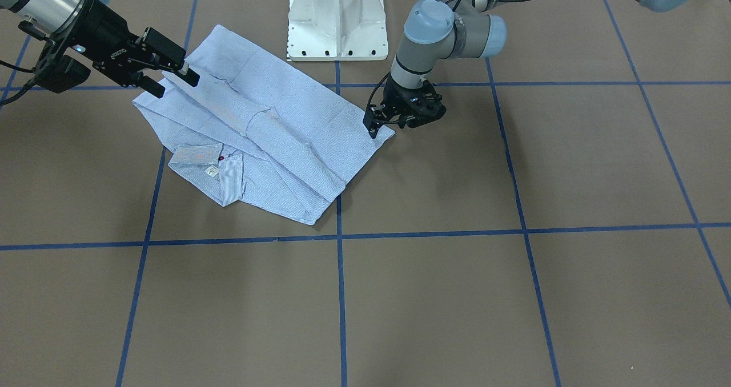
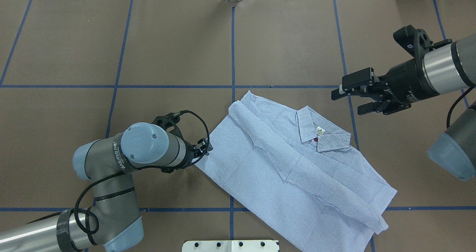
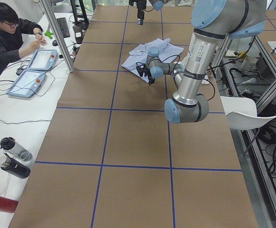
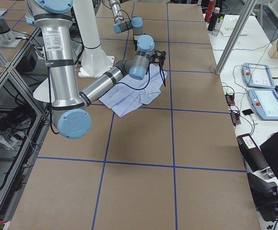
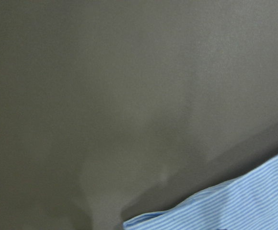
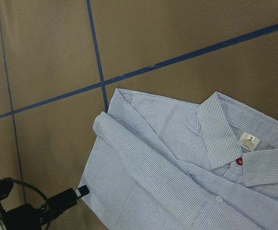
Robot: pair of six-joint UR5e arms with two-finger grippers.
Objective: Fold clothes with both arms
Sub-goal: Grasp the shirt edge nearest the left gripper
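The light blue-and-white striped shirt point(image 2: 282, 170) lies on the brown table with both sleeves folded in and its collar point(image 2: 312, 127) and white neck label point(image 2: 320, 131) showing. It also shows in the front view point(image 1: 285, 141) and the right wrist view point(image 6: 177, 167). My left gripper point(image 1: 374, 129) is low at the shirt's hem corner, touching its edge. My wrist hides its fingers from overhead point(image 2: 204, 148), so I cannot tell whether it is open or shut. My right gripper point(image 2: 347, 101) is open and empty, raised above the table beside the collar.
The white pedestal base point(image 1: 337, 21) stands right behind the shirt. Blue tape lines point(image 1: 341, 295) cross the brown table. An operator point(image 3: 9, 33) sits at the side bench with teach pendants point(image 3: 33, 71) and bottles point(image 3: 14, 156).
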